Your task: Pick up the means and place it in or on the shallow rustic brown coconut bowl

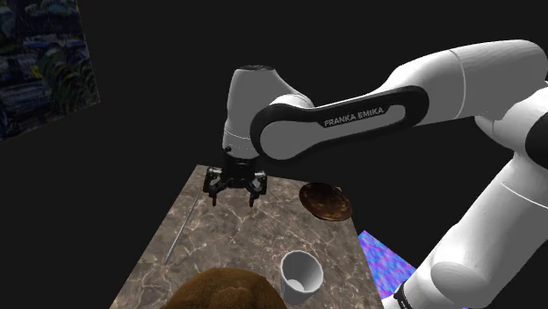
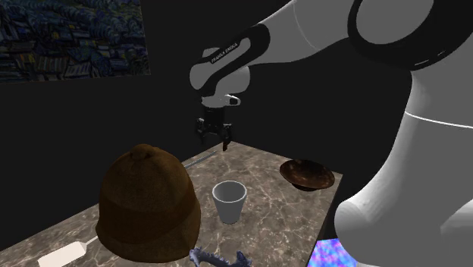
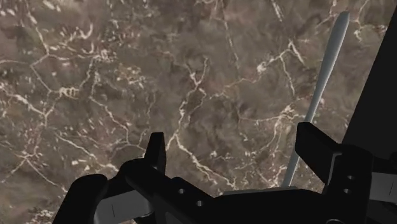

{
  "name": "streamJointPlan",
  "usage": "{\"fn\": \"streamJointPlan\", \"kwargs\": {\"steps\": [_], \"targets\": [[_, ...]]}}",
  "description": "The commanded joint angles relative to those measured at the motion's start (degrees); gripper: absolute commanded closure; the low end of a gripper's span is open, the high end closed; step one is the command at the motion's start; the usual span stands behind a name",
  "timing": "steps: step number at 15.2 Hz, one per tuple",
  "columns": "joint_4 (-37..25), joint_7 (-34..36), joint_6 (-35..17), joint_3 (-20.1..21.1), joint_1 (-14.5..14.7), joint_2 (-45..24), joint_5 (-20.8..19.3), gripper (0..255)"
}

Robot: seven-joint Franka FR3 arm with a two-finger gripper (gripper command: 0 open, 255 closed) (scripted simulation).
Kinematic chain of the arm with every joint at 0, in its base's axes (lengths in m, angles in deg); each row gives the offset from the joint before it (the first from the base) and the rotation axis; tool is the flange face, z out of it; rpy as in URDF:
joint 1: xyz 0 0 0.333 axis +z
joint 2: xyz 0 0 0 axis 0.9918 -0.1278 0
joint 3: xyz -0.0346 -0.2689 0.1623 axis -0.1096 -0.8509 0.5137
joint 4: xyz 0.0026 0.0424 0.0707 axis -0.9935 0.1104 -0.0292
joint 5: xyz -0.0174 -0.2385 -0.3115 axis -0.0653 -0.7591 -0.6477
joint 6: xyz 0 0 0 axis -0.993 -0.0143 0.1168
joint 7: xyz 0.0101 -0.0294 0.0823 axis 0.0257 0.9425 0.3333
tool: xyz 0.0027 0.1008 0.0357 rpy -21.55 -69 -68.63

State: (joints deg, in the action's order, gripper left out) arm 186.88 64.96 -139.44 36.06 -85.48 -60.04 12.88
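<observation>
Wrist view. Gripper (image 3: 233, 141) points down at a brown marble tabletop (image 3: 127, 76) with white veins. The two black fingers (image 3: 154, 153) stand well apart, and bare marble shows between them.

A thin pale-grey rod (image 3: 316, 95) lies flat on the marble. It widens slightly into a flattened tip at the end far from the gripper. One fingertip covers part of it; the near end reappears just inside that finger, then passes behind the gripper body. Whether finger and rod touch cannot be told.

Table edge runs close beside the rod and roughly along it, with a black area (image 3: 382, 95) beyond.
</observation>
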Motion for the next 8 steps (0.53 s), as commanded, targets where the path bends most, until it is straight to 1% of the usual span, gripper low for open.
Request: {"fn": "streamJointPlan", "kwargs": {"steps": [1, 4, 8], "targets": [[-4.52, 6.11, 0.21, 0.78, 1.07, -6.00, -4.23, 0], [-12.11, 13.81, 1.48, 0.13, 4.47, -14.84, -10.00, 0], [-23.99, 21.51, 4.56, -2.57, 10.48, -26.02, -15.52, 0]]}}
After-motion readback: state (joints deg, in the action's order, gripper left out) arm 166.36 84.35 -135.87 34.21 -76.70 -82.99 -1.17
